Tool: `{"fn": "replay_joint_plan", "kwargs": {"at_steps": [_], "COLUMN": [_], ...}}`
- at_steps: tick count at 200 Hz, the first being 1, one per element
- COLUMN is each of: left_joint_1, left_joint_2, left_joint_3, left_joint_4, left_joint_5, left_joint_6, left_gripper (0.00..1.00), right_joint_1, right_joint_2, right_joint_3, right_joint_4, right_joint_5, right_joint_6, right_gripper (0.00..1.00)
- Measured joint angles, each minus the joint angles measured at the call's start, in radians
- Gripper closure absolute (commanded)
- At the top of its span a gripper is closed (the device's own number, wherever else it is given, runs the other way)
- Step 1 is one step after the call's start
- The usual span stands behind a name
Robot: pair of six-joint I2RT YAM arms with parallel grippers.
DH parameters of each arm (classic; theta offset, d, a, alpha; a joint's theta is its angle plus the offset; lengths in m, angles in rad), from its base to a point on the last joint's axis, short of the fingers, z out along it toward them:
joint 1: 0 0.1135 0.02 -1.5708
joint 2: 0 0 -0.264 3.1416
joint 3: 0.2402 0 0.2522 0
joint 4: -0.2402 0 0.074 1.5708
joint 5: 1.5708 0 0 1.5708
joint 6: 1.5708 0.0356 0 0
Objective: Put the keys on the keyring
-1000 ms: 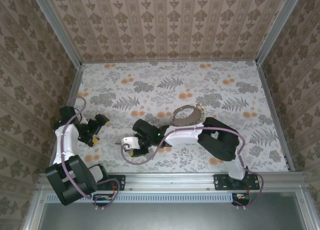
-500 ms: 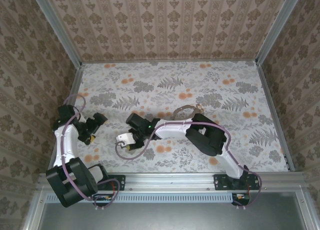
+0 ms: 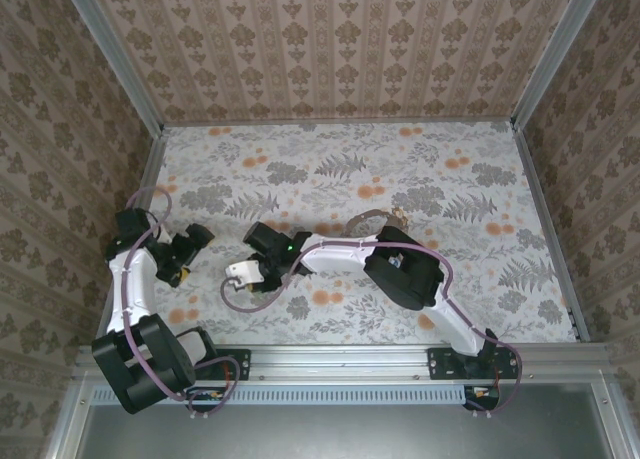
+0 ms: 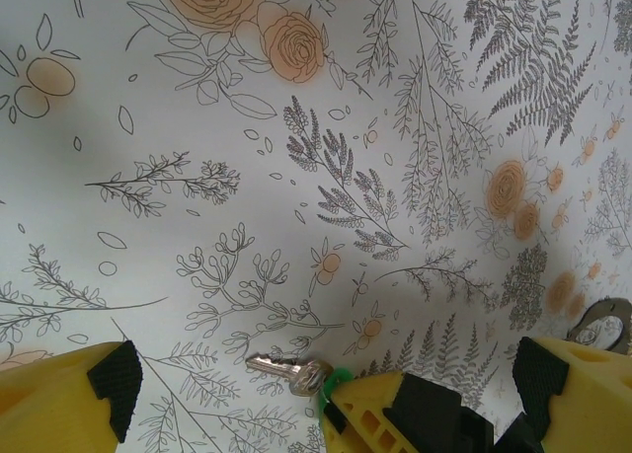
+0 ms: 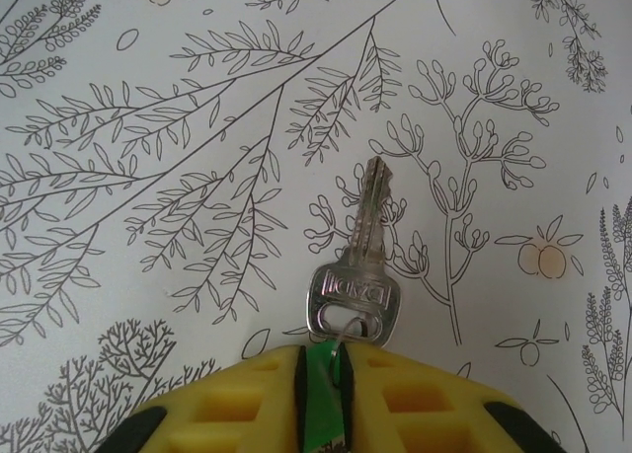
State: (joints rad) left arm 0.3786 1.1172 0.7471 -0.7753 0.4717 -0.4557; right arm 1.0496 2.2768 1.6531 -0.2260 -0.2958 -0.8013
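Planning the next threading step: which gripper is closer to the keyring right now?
Right. The right gripper, shut on a key, sits left of the keyring; the left gripper, open, lies farther left beyond it.

Stretches right arm low and leftward, claw [image 5: 321, 362] pinched on a key [image 5: 361, 275]. Keeps left arm bent, claw [image 3: 191, 253] spread wide, pointing right.

This looks like a robotics lab test cell: wallpaper-patterned panels [image 3: 330, 49] set in aluminium posts [image 3: 112, 51] box in a floral-printed table [image 3: 520, 209]. A slotted metal rail [image 3: 340, 360] along its near edge carries the left arm [image 3: 130, 284] and right arm [image 3: 400, 269].
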Motion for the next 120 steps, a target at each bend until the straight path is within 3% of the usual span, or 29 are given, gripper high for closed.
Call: {"fn": "replay_joint_plan", "kwargs": {"at_steps": [32, 85, 120], "left_joint_1": [-0.005, -0.015, -0.031], "left_joint_2": [0.000, -0.007, -0.085], "left_joint_3": [0.000, -0.003, -0.033], "left_joint_4": [0.004, 0.011, 0.045], "left_joint_5": [0.000, 0.010, 0.039], "left_joint_6": [0.000, 0.004, 0.004], "left_gripper": [0.00, 0.00, 0.00], "right_joint_1": [0.000, -0.006, -0.029], "right_joint_2": [0.008, 0.010, -0.059], "right_joint_3": [0.024, 0.027, -0.113], "right_joint_4": [-0.020, -0.005, 0.116], "right_joint_5": [0.009, 0.024, 0.017], "right_joint_6": [0.023, 0.077, 0.173], "right_gripper": [0.85, 0.98, 1.00]}}
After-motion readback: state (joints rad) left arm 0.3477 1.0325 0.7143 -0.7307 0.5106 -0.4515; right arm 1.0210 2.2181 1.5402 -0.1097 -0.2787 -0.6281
